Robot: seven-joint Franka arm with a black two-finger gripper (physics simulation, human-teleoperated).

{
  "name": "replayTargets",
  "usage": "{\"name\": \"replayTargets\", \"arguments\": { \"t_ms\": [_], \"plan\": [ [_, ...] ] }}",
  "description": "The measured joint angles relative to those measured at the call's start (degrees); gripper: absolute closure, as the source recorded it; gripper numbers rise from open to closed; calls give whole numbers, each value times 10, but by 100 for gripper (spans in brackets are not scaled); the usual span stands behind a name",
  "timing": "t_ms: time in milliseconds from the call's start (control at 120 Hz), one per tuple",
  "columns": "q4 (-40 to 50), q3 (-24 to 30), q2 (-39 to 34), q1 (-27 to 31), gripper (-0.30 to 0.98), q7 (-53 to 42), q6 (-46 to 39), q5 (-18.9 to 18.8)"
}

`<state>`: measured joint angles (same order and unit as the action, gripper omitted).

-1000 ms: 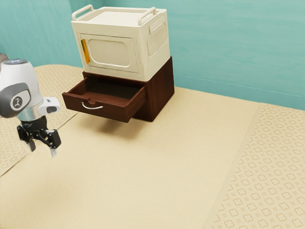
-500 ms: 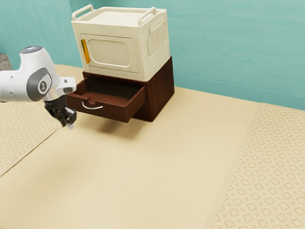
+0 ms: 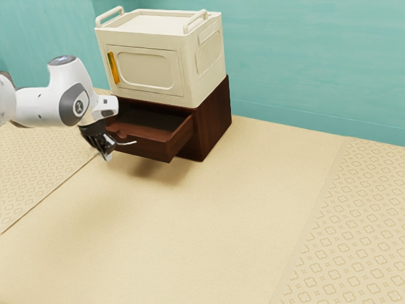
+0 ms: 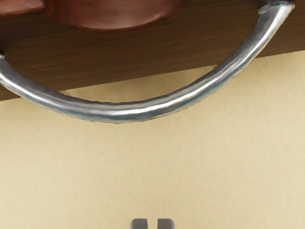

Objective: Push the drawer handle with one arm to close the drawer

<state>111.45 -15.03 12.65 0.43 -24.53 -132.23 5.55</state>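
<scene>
the handle (image 3: 127, 144) lay just to the exterior view's right of the claw (image 3: 107, 156), whose fingers stood narrowly parted, holding nothing.

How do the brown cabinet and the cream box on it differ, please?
The brown cabinet is dark, while the cream box is pale with rounded corners. The brown cabinet's drawer stands open; the cream box's door looks shut. The brown cabinet's drawer handle is silvery and curved, the cream box's door handle yellow and straight. Both are boxy, drawer and door facing the same way.
</scene>
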Motion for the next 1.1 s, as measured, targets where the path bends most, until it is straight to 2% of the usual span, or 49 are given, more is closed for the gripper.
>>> {"name": "replayTargets", "arguments": {
  "t_ms": [383, 525, 767, 1100],
  "plan": [
    [-83, 10, 61, 15, 78, -28, 24, 20],
    [-106, 39, 73, 45, 78, -35, 29, 25],
    [-147, 43, 94, 50, 79, -43, 41, 29],
    [-218, 44, 146, 48, 79, -38, 59, 64]
  ]
}}
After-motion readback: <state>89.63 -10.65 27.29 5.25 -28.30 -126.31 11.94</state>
